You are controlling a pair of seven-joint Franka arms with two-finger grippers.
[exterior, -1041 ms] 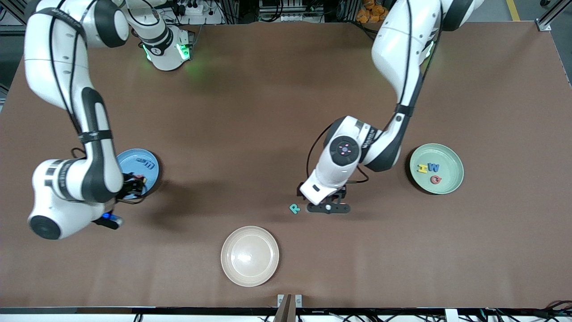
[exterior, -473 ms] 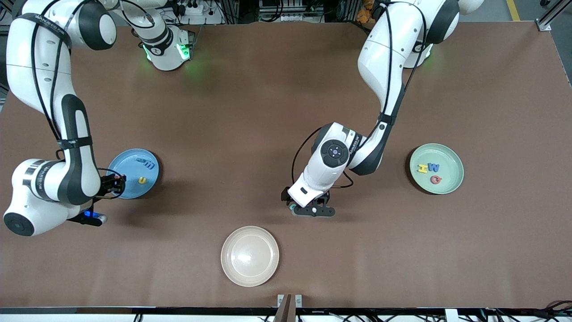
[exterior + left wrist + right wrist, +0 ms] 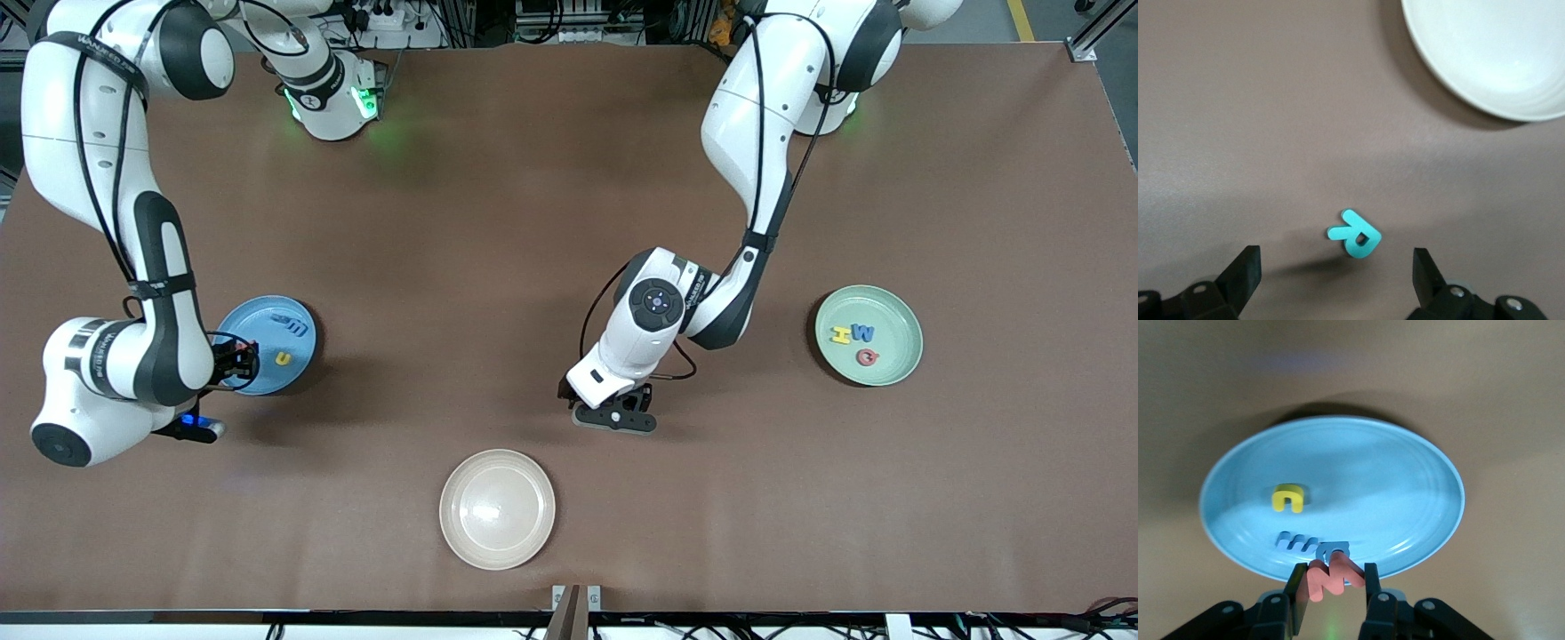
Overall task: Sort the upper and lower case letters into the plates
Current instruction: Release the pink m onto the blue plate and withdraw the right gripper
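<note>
Blue plate (image 3: 267, 345) lies flat at the right arm's end of the table, holding a yellow letter (image 3: 283, 358) and two blue letters (image 3: 297, 328). Green plate (image 3: 869, 335) lies flat at the left arm's end, holding yellow, blue and red letters. A teal R (image 3: 1355, 235) lies flat on the table between them.

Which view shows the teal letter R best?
The left wrist view: the teal letter R lies in plain sight on the table between the open left gripper's fingers. The front view hides it under that gripper; the right wrist view misses it.

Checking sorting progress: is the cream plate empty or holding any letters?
Empty. The cream plate shows only a bare glossy inside in the front view, with no letters on it.
</note>
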